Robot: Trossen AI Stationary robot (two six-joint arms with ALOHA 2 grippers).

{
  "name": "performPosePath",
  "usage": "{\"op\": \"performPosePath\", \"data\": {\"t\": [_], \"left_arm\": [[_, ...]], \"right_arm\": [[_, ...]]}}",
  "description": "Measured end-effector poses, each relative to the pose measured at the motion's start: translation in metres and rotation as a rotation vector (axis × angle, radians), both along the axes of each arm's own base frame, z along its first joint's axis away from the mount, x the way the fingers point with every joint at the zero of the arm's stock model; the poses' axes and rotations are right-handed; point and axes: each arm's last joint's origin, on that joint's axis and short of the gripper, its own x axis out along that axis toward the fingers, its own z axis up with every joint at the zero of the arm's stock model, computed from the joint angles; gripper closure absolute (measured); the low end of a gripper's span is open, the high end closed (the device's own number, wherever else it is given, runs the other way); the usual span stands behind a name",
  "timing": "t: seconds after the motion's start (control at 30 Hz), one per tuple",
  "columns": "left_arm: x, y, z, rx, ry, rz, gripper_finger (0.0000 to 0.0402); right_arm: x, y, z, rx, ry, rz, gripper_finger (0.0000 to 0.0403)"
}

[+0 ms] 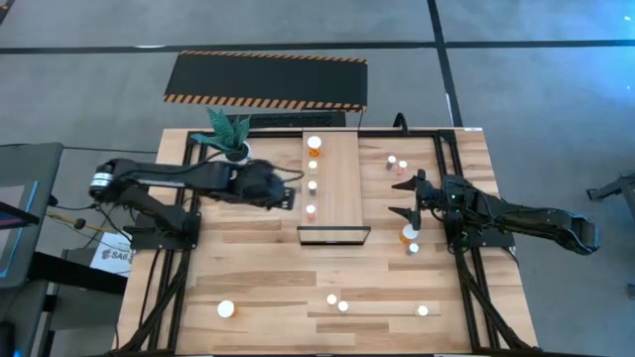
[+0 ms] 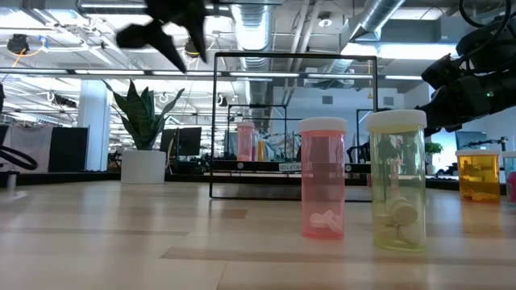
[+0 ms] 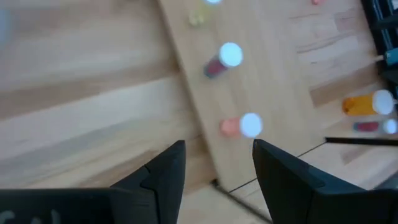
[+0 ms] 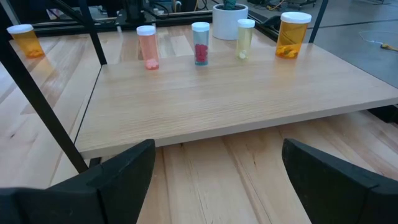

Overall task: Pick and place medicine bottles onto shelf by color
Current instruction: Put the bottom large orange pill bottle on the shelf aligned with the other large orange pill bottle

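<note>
The pale wood shelf (image 1: 337, 188) lies in the middle of the table, with its dark frame at the near end. Four white-capped bottles stand in a row along its left edge: orange (image 1: 315, 146), yellowish (image 1: 313, 166), red-purple (image 1: 312, 185) and pink (image 1: 311, 209). My left gripper (image 1: 294, 194) is open and empty just left of the shelf, above the table, beside the pink bottle (image 3: 241, 126). My right gripper (image 1: 405, 197) is open and empty right of the shelf, facing it. The right wrist view shows the row (image 4: 201, 43) across the shelf top.
Loose bottles stand on the plank table: two right of the shelf (image 1: 397, 163), an orange and a small one by my right gripper (image 1: 411, 238), and several near the front (image 1: 337, 302), (image 1: 226, 309), (image 1: 423, 310). A potted plant (image 1: 232, 139) stands far left. A black mat (image 1: 266, 79) lies beyond the table.
</note>
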Motion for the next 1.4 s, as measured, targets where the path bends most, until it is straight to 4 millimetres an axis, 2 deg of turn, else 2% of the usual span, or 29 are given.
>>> {"op": "performPosePath", "data": {"t": [0.13,0.2,0.33,0.43,0.57,0.77,0.97,1.17,1.4], "left_arm": [[-0.028,-0.026,0.011,0.108,0.007,0.056,0.0234],[-0.039,-0.039,0.011,0.169,-0.015,0.083,0.0243],[-0.060,-0.060,-0.008,0.273,-0.052,0.101,0.0272],[-0.072,-0.067,-0.027,0.293,-0.096,0.134,0.0291],[-0.077,-0.075,-0.046,0.172,-0.146,0.173,0.0312],[-0.077,-0.083,-0.065,-0.233,-0.012,0.329,0.0322],[-0.069,-0.100,-0.078,-0.465,0.133,0.382,0.0290],[-0.062,-0.125,-0.097,-0.595,0.272,0.421,0.0227],[-0.065,-0.158,-0.108,-0.688,0.306,0.446,0.0155]], "right_arm": [[0.000,0.000,0.000,0.000,0.000,0.000,0.0029],[0.000,0.000,0.000,0.000,0.001,0.000,0.0029],[0.000,0.000,0.000,0.000,0.001,0.000,0.0029],[0.000,0.000,0.000,0.000,0.001,0.000,0.0029],[0.000,0.000,0.000,0.000,0.001,0.000,0.0029],[0.000,0.000,0.000,0.000,0.000,0.000,0.0029],[0.000,0.000,0.000,0.000,0.001,0.000,0.0029],[0.000,0.000,0.000,0.000,0.000,0.000,0.0029],[0.000,0.000,0.000,0.000,0.000,0.000,0.0029]]}}
